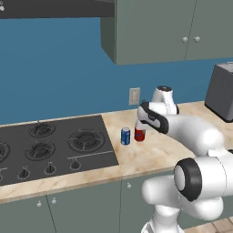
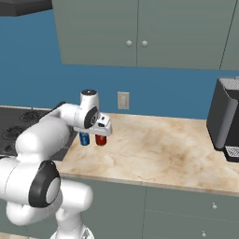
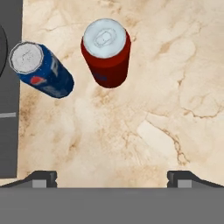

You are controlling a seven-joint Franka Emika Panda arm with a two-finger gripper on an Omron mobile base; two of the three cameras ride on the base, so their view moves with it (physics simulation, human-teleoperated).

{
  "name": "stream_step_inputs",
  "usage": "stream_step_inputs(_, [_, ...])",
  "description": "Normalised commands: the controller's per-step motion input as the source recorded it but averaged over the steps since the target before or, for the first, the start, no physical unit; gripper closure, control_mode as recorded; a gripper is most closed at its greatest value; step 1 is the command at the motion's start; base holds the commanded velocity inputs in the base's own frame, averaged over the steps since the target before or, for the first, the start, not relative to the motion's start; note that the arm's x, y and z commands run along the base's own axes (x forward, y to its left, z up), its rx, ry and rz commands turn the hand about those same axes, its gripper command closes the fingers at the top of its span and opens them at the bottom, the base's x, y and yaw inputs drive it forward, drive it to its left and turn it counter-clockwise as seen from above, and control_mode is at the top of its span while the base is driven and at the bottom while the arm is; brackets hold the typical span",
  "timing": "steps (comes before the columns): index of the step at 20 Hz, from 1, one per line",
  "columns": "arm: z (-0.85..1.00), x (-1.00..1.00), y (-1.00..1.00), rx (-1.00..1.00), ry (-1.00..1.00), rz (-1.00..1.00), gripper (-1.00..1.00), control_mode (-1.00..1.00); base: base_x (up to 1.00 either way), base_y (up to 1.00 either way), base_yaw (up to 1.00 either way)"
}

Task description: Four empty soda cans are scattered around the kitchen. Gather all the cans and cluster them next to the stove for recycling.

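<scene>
Below your hand the gripper (image 3: 112, 177) hangs wide open, holding nothing, over mottled beige stone counter (image 3: 166, 109). Beyond stand a red can (image 3: 106, 52) and blue can (image 3: 41, 70), smooth silver-topped cylinders just beside the matte black stove (image 1: 54, 141). You likely reach for the red can and grasp it.

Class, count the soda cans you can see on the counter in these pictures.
2. A blue can stands beside the stove; a red can stands next to it, away from the stove, beyond the open gripper. Others may be out of view.
</scene>
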Motion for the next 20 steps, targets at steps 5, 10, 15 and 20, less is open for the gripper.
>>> stream_step_inputs(5, [0.04,-0.31,0.06,0.00,-0.14,-0.02,-1.00,-1.00,0.00,0.00,0.00])
stream_step_inputs(10, [0.20,-0.21,0.01,0.04,0.00,-0.14,-1.00,-1.00,0.00,0.00,0.00])
stream_step_inputs(15, [0.04,-0.07,0.00,0.01,0.00,-0.02,-1.00,-1.00,0.00,0.00,0.00])
stream_step_inputs(20, [0.00,0.00,0.00,0.00,0.00,0.00,-1.00,-1.00,0.00,0.00,0.00])
